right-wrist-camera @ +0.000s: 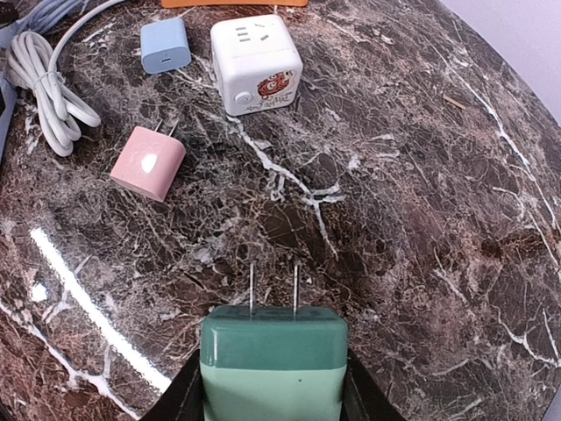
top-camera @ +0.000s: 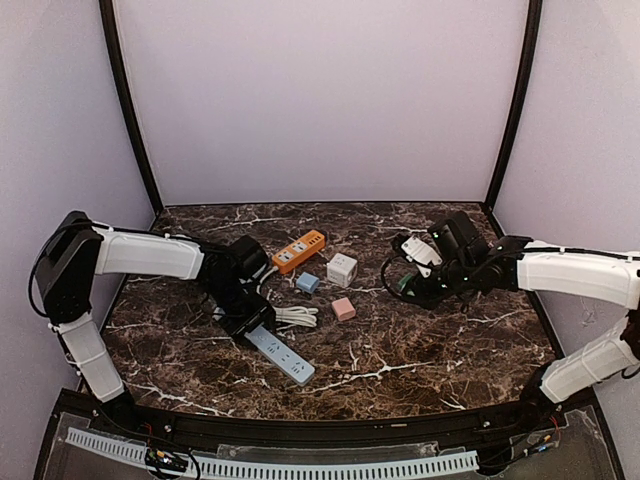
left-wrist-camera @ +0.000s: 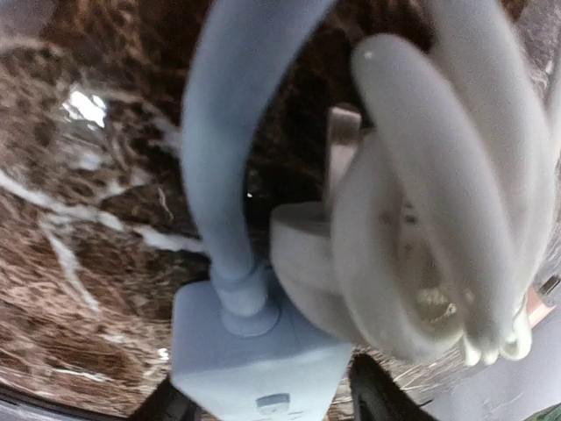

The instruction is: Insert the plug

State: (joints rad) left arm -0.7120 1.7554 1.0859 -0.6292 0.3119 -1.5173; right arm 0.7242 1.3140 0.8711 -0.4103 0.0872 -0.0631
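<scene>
My right gripper (right-wrist-camera: 273, 386) is shut on a green plug (right-wrist-camera: 273, 351), its two metal prongs pointing ahead over the marble. In the top view the right gripper (top-camera: 410, 283) hovers at the right of the table. A light-blue power strip (top-camera: 281, 355) lies near the front left. My left gripper (top-camera: 245, 322) is at its cable end. In the left wrist view that strip end (left-wrist-camera: 254, 351) sits between the dark fingers (left-wrist-camera: 377, 395), slightly askew, with a sliver of marble showing beside it. My left gripper (left-wrist-camera: 272, 405) stands open around it.
A coiled white cable (top-camera: 296, 316) lies beside the strip, close against the lens (left-wrist-camera: 438, 219). An orange power strip (top-camera: 299, 251), a white cube socket (right-wrist-camera: 256, 63), a small blue charger (right-wrist-camera: 165, 46) and a pink charger (right-wrist-camera: 147, 163) sit mid-table.
</scene>
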